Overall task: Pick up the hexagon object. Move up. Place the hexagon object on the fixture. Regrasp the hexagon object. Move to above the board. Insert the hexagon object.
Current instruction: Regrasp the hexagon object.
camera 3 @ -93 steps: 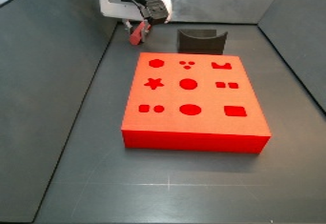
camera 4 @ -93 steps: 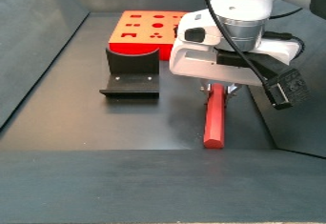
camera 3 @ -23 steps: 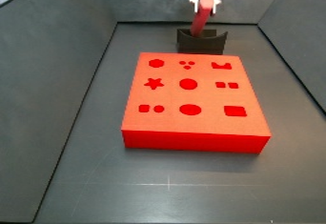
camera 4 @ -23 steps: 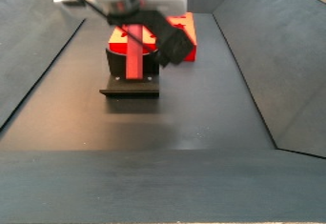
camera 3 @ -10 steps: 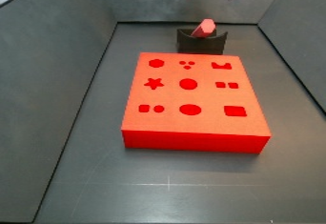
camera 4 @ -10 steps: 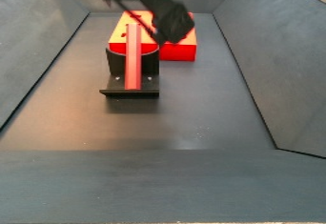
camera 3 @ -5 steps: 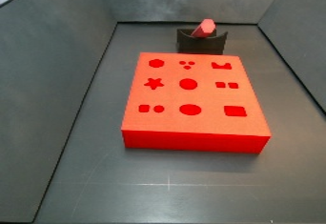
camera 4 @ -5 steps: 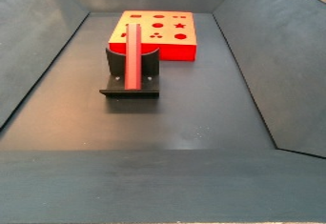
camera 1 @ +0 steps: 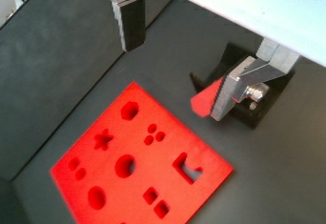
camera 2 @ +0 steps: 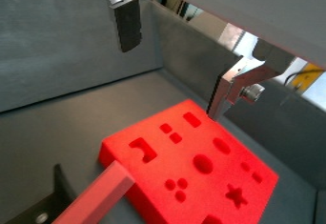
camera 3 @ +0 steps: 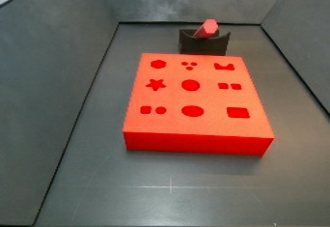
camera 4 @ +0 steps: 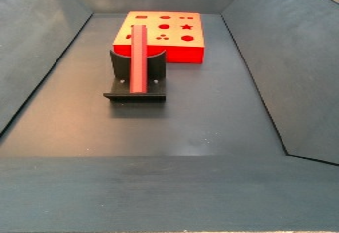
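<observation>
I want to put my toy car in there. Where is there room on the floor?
Lots of bare floor lies in front of the fixture, towards the near wall, and down both sides of the board. It is crowded only at the fixture, where the rod rests. The claw hangs open high above, out of both side views.

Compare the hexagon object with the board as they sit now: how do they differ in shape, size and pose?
The hexagon object is a slim, plain rod; the board is a wide thick slab with shaped holes in its top. The rod is far smaller. It leans on the fixture, while the board lies flat on the floor. Both are red. The gripper is open high above, out of both side views, holding neither.
</observation>
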Tool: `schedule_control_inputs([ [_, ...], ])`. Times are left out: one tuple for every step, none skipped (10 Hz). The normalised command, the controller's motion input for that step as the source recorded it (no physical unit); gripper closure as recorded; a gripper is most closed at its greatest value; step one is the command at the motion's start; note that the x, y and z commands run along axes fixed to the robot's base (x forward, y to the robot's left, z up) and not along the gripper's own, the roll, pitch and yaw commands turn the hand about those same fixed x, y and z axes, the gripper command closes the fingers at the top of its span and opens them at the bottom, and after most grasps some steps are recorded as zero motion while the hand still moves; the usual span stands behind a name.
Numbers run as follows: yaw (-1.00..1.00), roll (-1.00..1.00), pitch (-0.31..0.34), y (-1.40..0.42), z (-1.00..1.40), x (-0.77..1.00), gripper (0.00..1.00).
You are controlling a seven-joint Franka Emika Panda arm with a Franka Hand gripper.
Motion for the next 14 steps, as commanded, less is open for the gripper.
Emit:
schedule_control_inputs([
  [0.04, 1.00, 0.034, -0.02, 0.00, -0.02, 0.00],
  [0.04, 1.00, 0.031, -0.03, 0.01, -0.02, 0.00],
  [0.04, 1.00, 0.027, -0.02, 0.01, -0.01, 0.00],
  [0.04, 1.00, 0.026, -0.02, 0.01, -0.01, 0.00],
  [0.04, 1.00, 0.023, -0.02, 0.01, 0.00, 0.00],
  [0.04, 1.00, 0.022, -0.02, 0.01, 0.00, 0.00],
  [0.05, 1.00, 0.025, -0.02, 0.01, 0.00, 0.00],
  [0.05, 1.00, 0.029, -0.02, 0.01, 0.00, 0.00],
  [0.05, 1.00, 0.037, -0.02, 0.01, 0.01, 0.00],
  [0.05, 1.00, 0.043, -0.02, 0.00, 0.03, 0.00],
  [0.06, 1.00, 0.054, -0.03, 0.00, 0.04, 0.00],
  [0.06, 1.00, 0.061, -0.03, 0.00, 0.05, 0.00],
  [0.07, 1.00, 0.079, -0.03, 0.00, 0.07, 0.00],
  [0.08, 1.00, 0.100, -0.04, -0.01, 0.09, 0.00],
])
